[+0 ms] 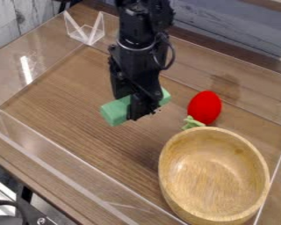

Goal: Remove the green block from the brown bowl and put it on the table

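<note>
Brown bowl (214, 176): wide, round, interior bare, standing on the counter (61, 119) toward the right front of the view, with a red strawberry-like toy (205, 106) outside it just behind the rim and its green leaves (203, 122) at or very near that rim. Green block (115, 112): outside the bowl, to its left and rear, partly hidden by the black jaws (131, 107), mint-green showing on both sides of them; the jaws are around the block and appear to grip it, though contact between block and counter cannot be told from this view.
</note>
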`<action>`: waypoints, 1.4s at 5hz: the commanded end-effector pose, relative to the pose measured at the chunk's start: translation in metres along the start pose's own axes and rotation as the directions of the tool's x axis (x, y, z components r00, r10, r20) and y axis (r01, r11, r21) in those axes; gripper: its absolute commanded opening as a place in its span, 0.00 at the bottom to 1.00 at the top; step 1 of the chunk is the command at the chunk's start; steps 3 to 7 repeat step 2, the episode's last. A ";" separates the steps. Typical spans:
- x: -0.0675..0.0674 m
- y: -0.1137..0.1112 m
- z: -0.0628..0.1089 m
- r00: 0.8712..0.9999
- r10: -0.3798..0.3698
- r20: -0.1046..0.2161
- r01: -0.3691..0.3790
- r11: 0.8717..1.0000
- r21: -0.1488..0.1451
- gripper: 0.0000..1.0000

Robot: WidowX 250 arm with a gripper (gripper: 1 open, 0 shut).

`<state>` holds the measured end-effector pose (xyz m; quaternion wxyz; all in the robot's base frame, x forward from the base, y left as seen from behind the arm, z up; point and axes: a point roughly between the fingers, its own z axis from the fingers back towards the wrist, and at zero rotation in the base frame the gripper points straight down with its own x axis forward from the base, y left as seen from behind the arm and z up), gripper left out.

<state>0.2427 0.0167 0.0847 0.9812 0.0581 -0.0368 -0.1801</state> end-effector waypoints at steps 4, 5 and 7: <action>0.015 0.001 0.014 0.998 0.016 0.057 -0.018 0.999 0.031 0.00; 0.015 0.001 0.014 0.998 0.016 0.057 -0.018 0.999 0.031 0.00; 0.015 0.001 0.014 0.998 0.016 0.057 -0.018 0.999 0.031 0.00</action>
